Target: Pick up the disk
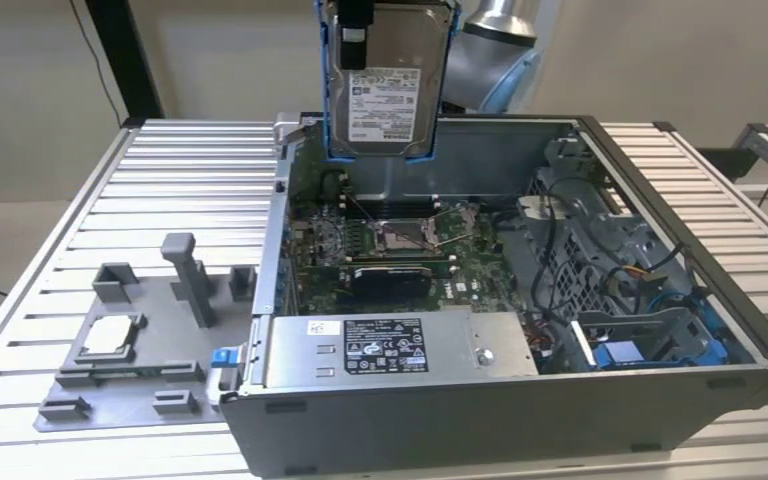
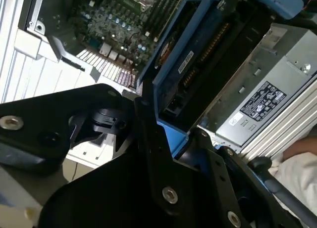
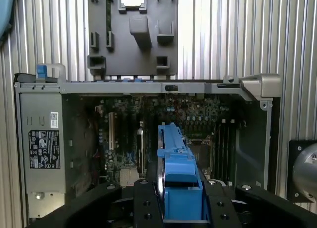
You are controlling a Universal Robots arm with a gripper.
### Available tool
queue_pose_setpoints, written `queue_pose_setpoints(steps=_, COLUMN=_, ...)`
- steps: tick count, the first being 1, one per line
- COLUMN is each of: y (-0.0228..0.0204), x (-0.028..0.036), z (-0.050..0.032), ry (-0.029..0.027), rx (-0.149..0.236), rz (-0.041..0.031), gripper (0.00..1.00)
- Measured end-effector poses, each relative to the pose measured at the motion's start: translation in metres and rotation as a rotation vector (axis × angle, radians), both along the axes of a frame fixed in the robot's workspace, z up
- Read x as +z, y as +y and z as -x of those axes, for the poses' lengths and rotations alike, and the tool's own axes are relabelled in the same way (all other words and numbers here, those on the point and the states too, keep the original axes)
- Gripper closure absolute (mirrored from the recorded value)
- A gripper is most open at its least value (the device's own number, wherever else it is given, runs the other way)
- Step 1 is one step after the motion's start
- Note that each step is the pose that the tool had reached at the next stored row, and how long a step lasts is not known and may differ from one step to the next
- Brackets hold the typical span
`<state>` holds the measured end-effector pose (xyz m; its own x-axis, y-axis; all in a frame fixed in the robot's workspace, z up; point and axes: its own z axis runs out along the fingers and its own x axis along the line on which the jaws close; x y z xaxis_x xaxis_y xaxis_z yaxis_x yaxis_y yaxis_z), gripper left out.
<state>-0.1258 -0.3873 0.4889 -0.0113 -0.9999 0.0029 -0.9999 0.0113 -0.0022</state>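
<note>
The end effector is pinching the disk by its blue frame, upright and clear above the open case, and if that plastic flexes or slips in the grip, the disk could drop onto the board below.

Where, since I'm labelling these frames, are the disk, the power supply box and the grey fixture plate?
disk (image 1: 387,100): exterior view, on its white label.
power supply box (image 1: 387,345): exterior view, on its printed label.
grey fixture plate (image 1: 171,350): exterior view, on a bare patch.
</note>
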Motion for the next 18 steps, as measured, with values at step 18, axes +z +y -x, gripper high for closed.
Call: queue_pose_setpoints(steps=18, y=0.0000, x=0.0000, z=-0.0820, ry=0.0000, rx=0.000, rz=0.0000, gripper=1.00)
